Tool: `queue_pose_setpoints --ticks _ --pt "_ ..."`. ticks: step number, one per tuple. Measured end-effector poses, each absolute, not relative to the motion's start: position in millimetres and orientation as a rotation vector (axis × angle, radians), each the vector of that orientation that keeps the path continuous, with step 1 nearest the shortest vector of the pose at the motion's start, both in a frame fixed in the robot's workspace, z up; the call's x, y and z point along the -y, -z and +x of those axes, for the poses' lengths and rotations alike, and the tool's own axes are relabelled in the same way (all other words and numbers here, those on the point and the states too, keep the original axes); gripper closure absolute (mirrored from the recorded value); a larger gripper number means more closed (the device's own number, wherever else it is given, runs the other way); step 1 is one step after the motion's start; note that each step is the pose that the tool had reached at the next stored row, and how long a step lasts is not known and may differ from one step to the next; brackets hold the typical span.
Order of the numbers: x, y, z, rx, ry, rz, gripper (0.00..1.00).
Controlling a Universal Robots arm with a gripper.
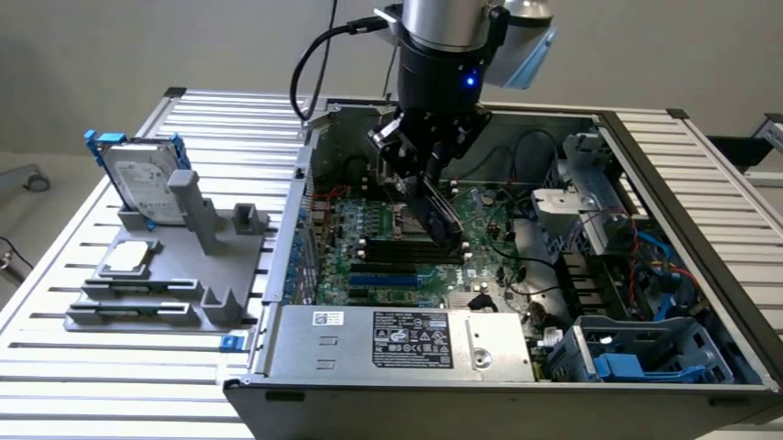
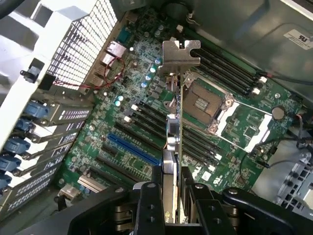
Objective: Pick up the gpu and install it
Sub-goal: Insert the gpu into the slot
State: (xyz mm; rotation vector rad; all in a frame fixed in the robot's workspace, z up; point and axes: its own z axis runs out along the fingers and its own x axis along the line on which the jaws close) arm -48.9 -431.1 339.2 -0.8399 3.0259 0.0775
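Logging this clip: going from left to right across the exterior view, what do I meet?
Hard drive in its blue frame → graphics card held upright by the gripper inside the open computer case → blue plastic bracket.

A silver hard drive in a blue frame point(image 1: 141, 179) stands upright on a grey plastic holder rack point(image 1: 190, 197), where a small square silver chip point(image 1: 131, 258) lies flat. The rack sits on a slatted aluminium table point(image 1: 73, 385), beside an open grey computer case point(image 1: 490, 403) holding a green motherboard point(image 2: 244, 122) and a silver power supply box point(image 1: 325, 344)
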Motion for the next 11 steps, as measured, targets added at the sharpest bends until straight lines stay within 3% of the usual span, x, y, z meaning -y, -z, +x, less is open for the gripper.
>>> queue_pose_setpoints --ticks 11 --pt "431.1 -338.5 -48.9 -2.931 -0.078 -1.140 0.74"
